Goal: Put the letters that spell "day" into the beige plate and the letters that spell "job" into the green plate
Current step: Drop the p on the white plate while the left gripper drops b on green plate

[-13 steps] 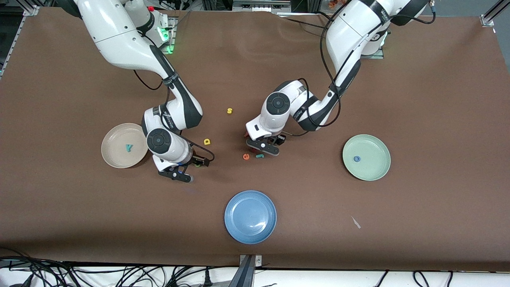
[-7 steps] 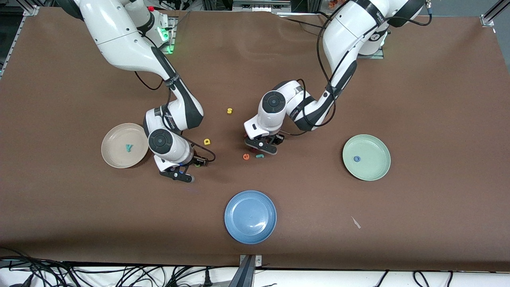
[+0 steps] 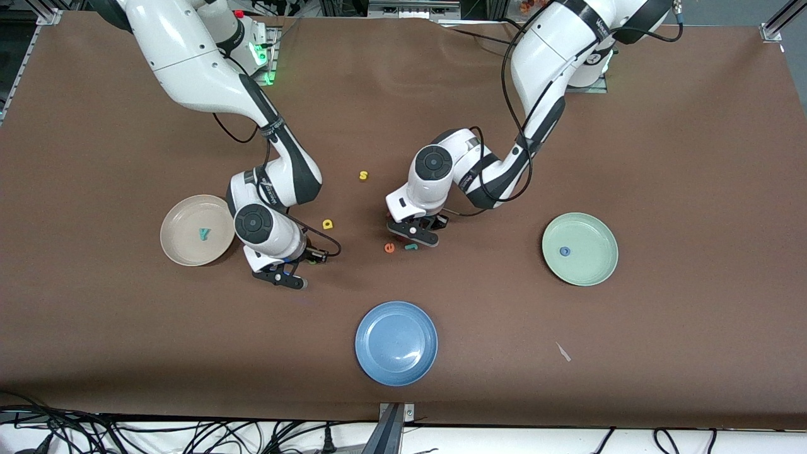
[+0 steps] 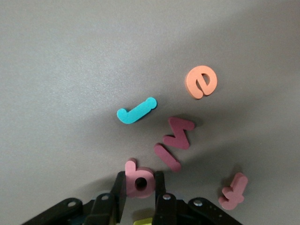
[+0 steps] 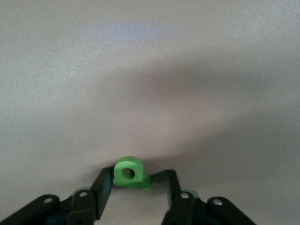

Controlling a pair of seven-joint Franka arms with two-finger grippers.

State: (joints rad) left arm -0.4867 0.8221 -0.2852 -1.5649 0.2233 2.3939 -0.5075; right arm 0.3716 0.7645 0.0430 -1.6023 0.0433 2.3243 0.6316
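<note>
My left gripper [image 4: 139, 178] is down on the table among the mid-table letters, shut on the pinkish-red "b" [image 4: 131, 168]. The teal "j" [image 4: 136, 110] lies close by, free. The blue "o" [image 3: 565, 251] lies in the green plate [image 3: 592, 272]. My right gripper [image 5: 139, 176] is low beside the beige plate [image 3: 179, 251]. It stands open around the olive-green letter [image 5: 127, 172], one finger touching it. The teal "y" [image 3: 203, 234] lies in the beige plate. The yellow round-bowled letter [image 3: 327, 224] lies on the table between the two hands.
An orange "e" [image 4: 201, 82], two dark red pieces [image 4: 178, 133] and a salmon "f" [image 4: 233, 192] lie around the left gripper. A yellow "s" [image 3: 363, 175] lies nearer the robots' bases. A blue plate [image 3: 396, 342] stands nearer the front camera.
The left gripper's fingers have closed onto the "b", and its hand has shifted slightly toward the right arm's end. The right gripper's fingers have narrowed around the green letter.
</note>
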